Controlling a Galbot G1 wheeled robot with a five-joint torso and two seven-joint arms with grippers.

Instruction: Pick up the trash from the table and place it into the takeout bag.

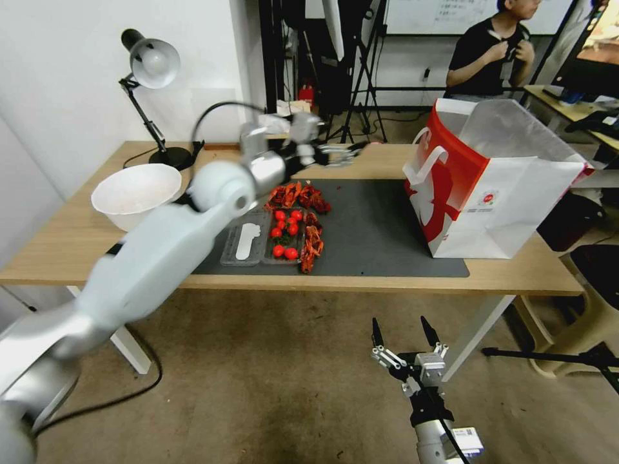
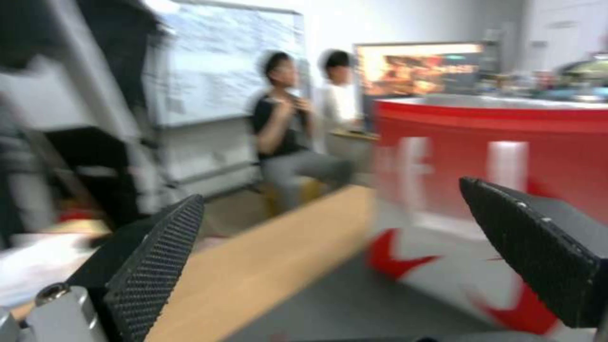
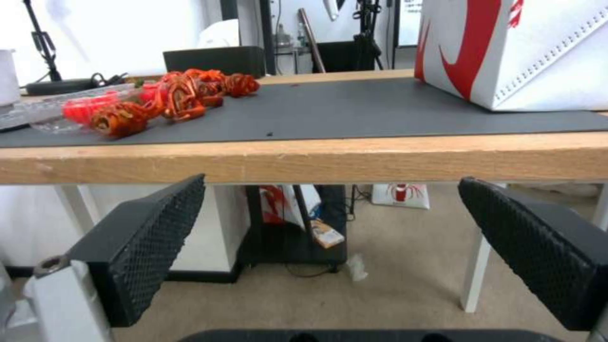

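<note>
Two hands open: left hand [image 1: 351, 153] over table [image 1: 387, 277], right hand [image 1: 404, 337] below; takeout bag [image 1: 509, 206] upright.

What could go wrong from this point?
The left gripper is open above the table's far side, holding nothing, with the bag off to its right; a wide swing could knock the bag. The bowl sits right beside the left arm and could be clipped. Crayfish shells lie loose and may scatter when gripped. The right gripper hangs open below the table's edge.
</note>
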